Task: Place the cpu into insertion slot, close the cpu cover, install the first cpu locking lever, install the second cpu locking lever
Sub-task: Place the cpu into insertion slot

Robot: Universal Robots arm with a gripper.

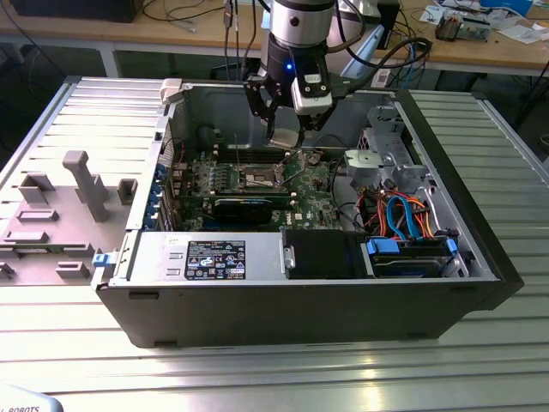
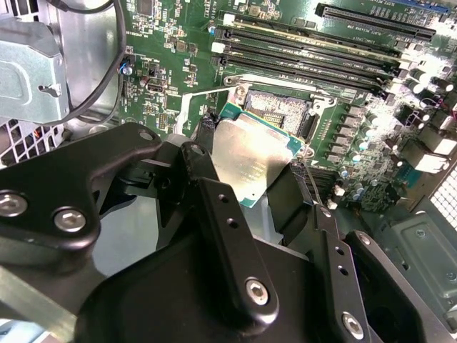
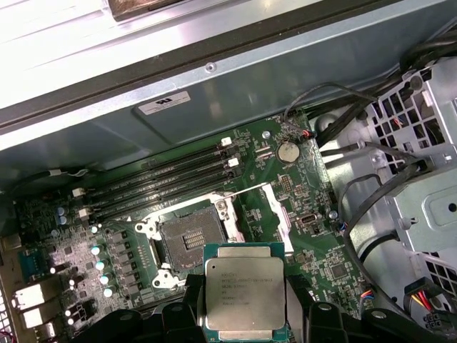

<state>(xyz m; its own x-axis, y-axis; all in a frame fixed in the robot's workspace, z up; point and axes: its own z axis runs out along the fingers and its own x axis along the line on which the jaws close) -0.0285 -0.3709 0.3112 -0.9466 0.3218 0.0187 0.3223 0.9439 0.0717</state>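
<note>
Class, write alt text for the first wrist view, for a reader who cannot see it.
The end effector grips the cpu, silvery top up, over a green circuit board. The empty insertion slot sits on that board, apart from the cpu, near long black memory slots.

You see the cpu [image 2: 251, 153] clamped between the black jaws, silvery top showing. Just past it, the insertion slot [image 2: 280, 111] sits open on the green circuit board [image 2: 168, 43].
</note>
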